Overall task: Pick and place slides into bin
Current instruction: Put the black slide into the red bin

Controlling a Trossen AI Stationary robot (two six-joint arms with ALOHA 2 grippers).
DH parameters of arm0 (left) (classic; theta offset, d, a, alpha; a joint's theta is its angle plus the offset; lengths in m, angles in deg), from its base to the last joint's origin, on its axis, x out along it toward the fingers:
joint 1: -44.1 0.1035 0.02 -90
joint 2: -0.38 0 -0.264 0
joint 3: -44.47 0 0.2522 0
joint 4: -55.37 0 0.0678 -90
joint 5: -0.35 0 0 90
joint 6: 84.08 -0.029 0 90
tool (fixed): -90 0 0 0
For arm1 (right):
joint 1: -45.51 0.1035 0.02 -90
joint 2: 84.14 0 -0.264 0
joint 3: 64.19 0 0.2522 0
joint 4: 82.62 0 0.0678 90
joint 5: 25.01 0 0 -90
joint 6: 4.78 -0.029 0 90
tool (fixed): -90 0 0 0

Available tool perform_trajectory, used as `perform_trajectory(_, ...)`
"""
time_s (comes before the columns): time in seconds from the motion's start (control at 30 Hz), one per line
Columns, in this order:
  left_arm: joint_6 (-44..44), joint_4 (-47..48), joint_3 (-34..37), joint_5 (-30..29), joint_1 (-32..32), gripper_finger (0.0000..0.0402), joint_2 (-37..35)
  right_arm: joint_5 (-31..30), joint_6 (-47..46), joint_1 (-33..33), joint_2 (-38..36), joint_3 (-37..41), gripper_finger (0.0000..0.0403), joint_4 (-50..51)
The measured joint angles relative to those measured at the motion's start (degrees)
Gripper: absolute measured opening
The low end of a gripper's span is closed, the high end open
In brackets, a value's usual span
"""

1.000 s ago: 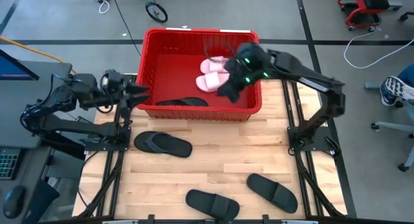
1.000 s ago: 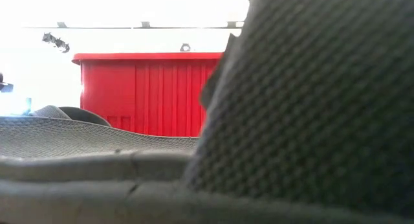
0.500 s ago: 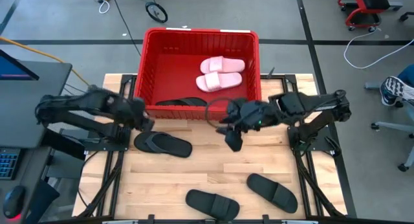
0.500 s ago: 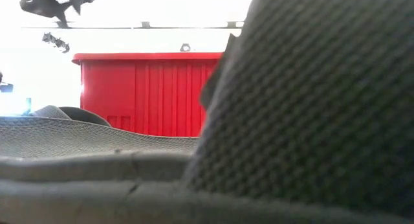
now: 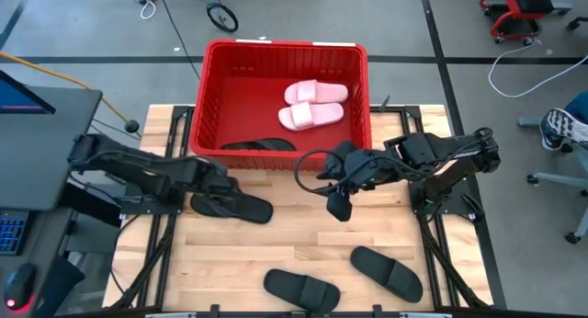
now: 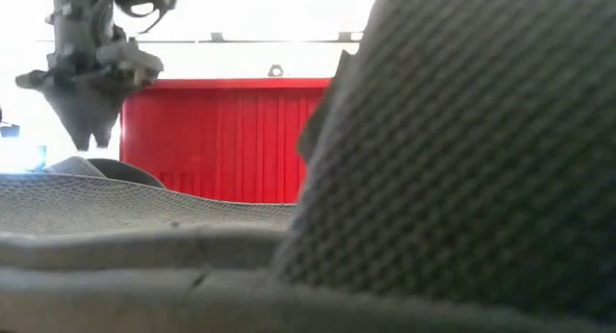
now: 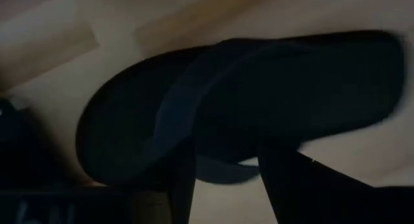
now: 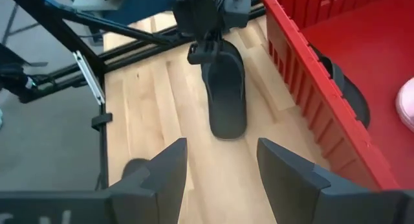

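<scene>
1. Two arms of dark, near-black jointed links, mounted on black frames at either side, seen from above.
2. The right gripper (image 5: pixel 338 208) ends in two wide, flat dark fingers (image 8: pixel 169 174) with squared, angled tips; a thin black cable loops beside its wrist.
3. The left gripper (image 5: pixel 223 183) is a compact dark block; its fingers (image 7: pixel 292 185) read as plain black bars from the wrist camera.
4. At table height, that gripper (image 6: pixel 93 131) shows grey, tapering to a point.
</scene>
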State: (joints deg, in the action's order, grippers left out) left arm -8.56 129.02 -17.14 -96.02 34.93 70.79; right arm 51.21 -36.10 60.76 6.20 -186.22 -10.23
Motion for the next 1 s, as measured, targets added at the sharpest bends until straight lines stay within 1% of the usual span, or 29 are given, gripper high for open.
perform_trajectory(0.07,1.0,-0.1,1.2,0.1,0.0,0.0164,2.1,0.0,0.4,0.0,0.0,0.0,0.0193,1.1)
perform_trajectory(0.23,2.2,3.6,1.5,0.2,0.0,0.0149,6.5,0.1,0.4,0.0,0.0,0.0,0.0193,3.7)
perform_trajectory(0.43,2.2,3.6,1.5,-0.9,0.0,0.0123,11.2,0.1,1.0,0.0,0.0,0.0,0.0193,5.1)
perform_trajectory(0.53,0.5,3.1,1.5,0.5,0.0,0.0086,12.9,0.1,1.2,0.0,0.0,0.0,0.0193,5.3)
perform_trajectory(0.63,-1.9,3.1,0.9,3.6,0.0,0.0025,13.3,0.1,1.3,0.0,0.0,0.0,0.0193,5.6)
perform_trajectory(0.7,-2.6,3.1,-0.5,5.6,-0.3,0.0015,13.3,0.1,1.1,0.0,0.0,0.0,0.0193,5.8)
perform_trajectory(0.77,-3.0,3.1,-3.6,6.8,-0.9,0.0017,12.8,0.1,1.3,0.0,0.0,0.0,0.0193,5.9)
perform_trajectory(0.87,-5.0,3.2,-11.0,7.1,-2.4,0.0011,12.0,0.2,1.4,-0.3,-0.4,0.0,0.0193,7.7)
perform_trajectory(0.93,-5.7,5.0,-17.9,6.0,-3.3,0.0011,12.0,0.2,1.2,-1.0,-1.2,0.0,0.0193,9.1)
perform_trajectory(1.0,-5.4,9.6,-25.8,3.5,-4.2,0.0011,12.0,0.1,0.0,-1.5,-2.3,0.0,0.0193,10.5)
